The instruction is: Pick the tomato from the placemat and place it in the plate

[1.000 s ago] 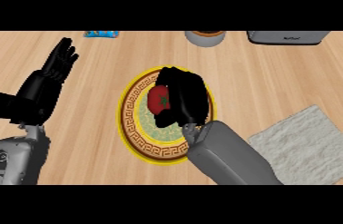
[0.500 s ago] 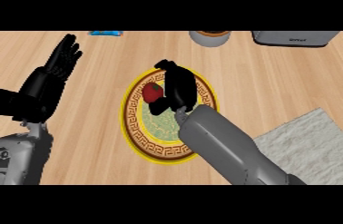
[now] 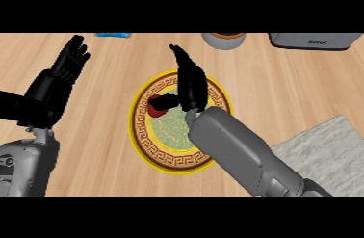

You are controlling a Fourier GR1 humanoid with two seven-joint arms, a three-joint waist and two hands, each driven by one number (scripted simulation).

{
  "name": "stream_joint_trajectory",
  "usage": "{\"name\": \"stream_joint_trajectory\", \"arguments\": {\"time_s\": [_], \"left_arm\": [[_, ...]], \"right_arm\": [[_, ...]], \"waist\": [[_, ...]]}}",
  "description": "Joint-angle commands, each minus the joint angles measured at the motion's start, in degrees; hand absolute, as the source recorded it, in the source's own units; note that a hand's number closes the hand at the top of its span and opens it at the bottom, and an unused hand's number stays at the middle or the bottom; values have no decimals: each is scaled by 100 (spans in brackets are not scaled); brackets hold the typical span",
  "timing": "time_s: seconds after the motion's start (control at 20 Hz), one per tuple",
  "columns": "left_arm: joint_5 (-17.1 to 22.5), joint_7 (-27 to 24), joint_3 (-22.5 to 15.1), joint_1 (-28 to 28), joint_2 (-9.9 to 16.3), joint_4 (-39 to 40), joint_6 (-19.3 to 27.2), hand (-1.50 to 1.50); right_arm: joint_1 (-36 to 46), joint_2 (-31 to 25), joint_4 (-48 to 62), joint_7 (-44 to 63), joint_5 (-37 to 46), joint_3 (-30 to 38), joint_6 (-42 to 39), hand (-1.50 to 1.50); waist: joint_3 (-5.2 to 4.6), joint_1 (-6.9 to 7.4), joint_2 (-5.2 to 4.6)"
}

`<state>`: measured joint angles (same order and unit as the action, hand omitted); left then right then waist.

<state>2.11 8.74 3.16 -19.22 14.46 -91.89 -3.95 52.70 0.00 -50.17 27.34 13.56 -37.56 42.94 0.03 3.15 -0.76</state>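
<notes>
Tomato: the small red round tomato (image 3: 156, 107) lies inside the plate, on its left half, partly hidden behind my thumb.
Plate: the round plate with a yellow rim, a dark patterned band and a pale green centre (image 3: 162, 157) sits on the counter in the middle of the view, under my right hand.
My right hand: my black right hand (image 3: 190, 85) is over the plate with its fingers straight and stretched toward the far edge, not curled round anything; the thumb reaches left and touches or overlaps the tomato, and I cannot tell which.
My right forearm: the grey forearm (image 3: 241, 157) comes in from the lower right and covers the plate's right side.
Placemat: the light grey textured cloth placemat (image 3: 323, 148) lies to the right of the plate, near it, partly under my forearm.
My left hand: my black left hand (image 3: 60, 83) rests at the left of the view, fingers straight and pointing up, well apart from the plate.
Counter: the light wooden counter (image 3: 92, 150) carries everything.
Far edge: a grey round container (image 3: 225, 40), a grey box-shaped appliance (image 3: 316, 40) and a small blue object (image 3: 113, 35) stand along the top.
</notes>
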Motion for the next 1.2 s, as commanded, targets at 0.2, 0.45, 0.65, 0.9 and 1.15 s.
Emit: {"name": "stream_joint_trajectory", "arguments": {"time_s": [0.2, 0.45, 0.65, 0.9, 1.15], "left_arm": [[-53, -180, 104, 371, 11, -107, -11, 0], [156, 12, 338, 508, 150, -412, -140, 0], [72, -338, 458, 409, 188, -1, -136, 0], [197, -319, 566, 426, 309, 144, -387, 0], [-50, -572, 490, 265, 150, 418, -256, 0]], "right_arm": [[-264, 0, -432, -1101, -1064, 530, 635, -150], [-635, -249, -1108, -1098, -1049, 1231, 314, -150], [-1779, -1165, -2273, -1567, -1525, 1557, -230, -150], [-2799, -1835, -3364, -1823, -1633, 1764, -834, -150], [-3596, -2282, -4044, -1945, -1797, 2149, -1440, -150]], "waist": [[-1, -188, 54], [-2, -300, 91], [1, -408, 90], [-2, -385, 91], [-5, -373, 82]]}}
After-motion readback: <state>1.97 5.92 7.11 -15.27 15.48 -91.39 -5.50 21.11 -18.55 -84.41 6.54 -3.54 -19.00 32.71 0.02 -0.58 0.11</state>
